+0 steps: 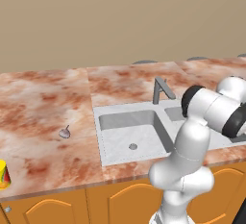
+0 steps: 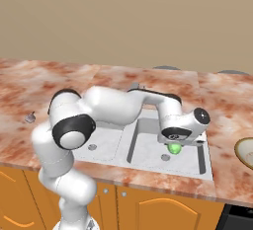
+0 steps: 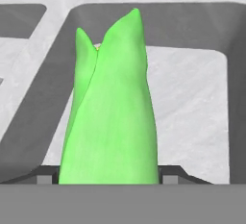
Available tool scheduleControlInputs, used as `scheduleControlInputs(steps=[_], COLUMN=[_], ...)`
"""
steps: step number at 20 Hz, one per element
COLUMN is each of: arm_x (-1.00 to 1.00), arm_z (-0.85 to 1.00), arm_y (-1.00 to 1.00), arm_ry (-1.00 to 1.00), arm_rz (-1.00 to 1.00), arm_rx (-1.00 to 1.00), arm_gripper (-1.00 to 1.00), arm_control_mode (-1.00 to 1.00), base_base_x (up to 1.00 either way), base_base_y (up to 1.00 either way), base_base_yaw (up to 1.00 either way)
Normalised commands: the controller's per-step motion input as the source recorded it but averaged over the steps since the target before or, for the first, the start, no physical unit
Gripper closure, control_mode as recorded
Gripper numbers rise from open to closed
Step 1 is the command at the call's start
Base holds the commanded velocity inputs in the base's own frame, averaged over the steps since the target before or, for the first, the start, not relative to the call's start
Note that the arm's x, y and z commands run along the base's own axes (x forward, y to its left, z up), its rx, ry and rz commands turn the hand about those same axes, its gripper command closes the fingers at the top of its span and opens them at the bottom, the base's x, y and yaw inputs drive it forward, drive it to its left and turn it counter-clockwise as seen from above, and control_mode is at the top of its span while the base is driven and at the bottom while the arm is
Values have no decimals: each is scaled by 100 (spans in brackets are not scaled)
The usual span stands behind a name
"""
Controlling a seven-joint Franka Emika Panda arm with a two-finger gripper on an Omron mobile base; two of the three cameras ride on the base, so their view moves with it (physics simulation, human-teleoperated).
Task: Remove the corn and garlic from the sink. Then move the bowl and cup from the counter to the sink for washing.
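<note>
Marbled counter [image 1: 43,103] framed the sink [image 2: 148,147]; my gripper [image 2: 174,145] had the corn [image 3: 111,112] clamped between its fingers over the basin, so I judged a straight lift clear of the rim best.

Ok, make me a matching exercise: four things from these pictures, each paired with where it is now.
Things:
1. corn
2. garlic
3. cup
4. bowl

Places:
A. at the counter's left edge
B. on the counter left of the sink
C. in the pincer, over the right basin
D. on the counter right of the sink

Pairs: 1-C, 2-B, 3-A, 4-D
</note>
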Motion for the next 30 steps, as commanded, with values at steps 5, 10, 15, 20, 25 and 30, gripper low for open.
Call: scheduleControlInputs(steps=[5, 10, 15, 20, 25, 30], arm_x=[-25, -16, -9, -16, -18, -2], arm_z=[11, 9, 15, 12, 10, 12], arm_y=[17, 25, 25, 29, 32, 33], arm_ry=[1, 0, 3, 5, 4, 0], arm_rz=[0, 0, 0, 0, 0, 0], arm_rx=[0, -5, -6, -6, -6, -7], arm_gripper=[100, 100, 100, 100, 100, 100], arm_control_mode=[-100, -100, -100, -100, -100, -100], base_base_x=[0, 0, 0, 0, 0, 0], base_base_y=[0, 0, 0, 0, 0, 0], base_base_yaw=[0, 0, 0, 0, 0, 0])
